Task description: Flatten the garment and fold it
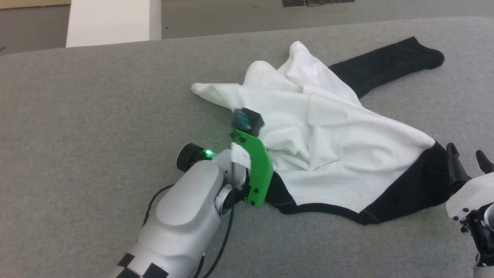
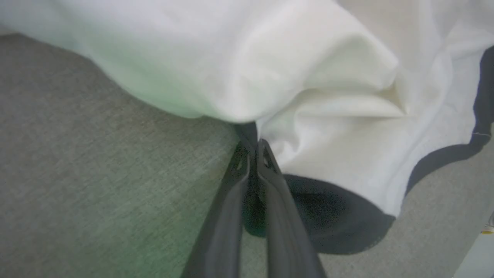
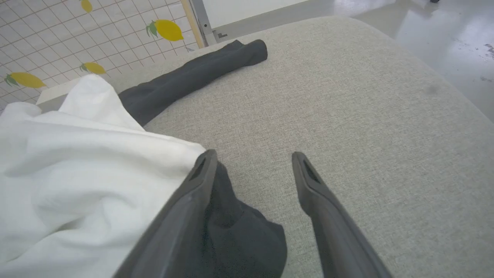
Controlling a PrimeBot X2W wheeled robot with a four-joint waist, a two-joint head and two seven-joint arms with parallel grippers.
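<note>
Left gripper (image 2: 252,147) clamps the black edge of the garment (image 1: 328,127); right gripper (image 3: 253,155) stands open at its sleeve.

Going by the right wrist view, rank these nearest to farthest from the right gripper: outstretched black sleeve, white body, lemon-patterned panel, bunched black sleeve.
From the right gripper:
1. Bunched black sleeve: beside its finger on the view's left.
2. White body: farther left.
3. Outstretched black sleeve: upper left, beyond.
4. Lemon-patterned panel: top left, past the surface's edge.

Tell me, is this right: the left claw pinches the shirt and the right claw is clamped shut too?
No. The left gripper is shut on the garment, but the right gripper stands open, fingers apart, as the right wrist view shows.
</note>
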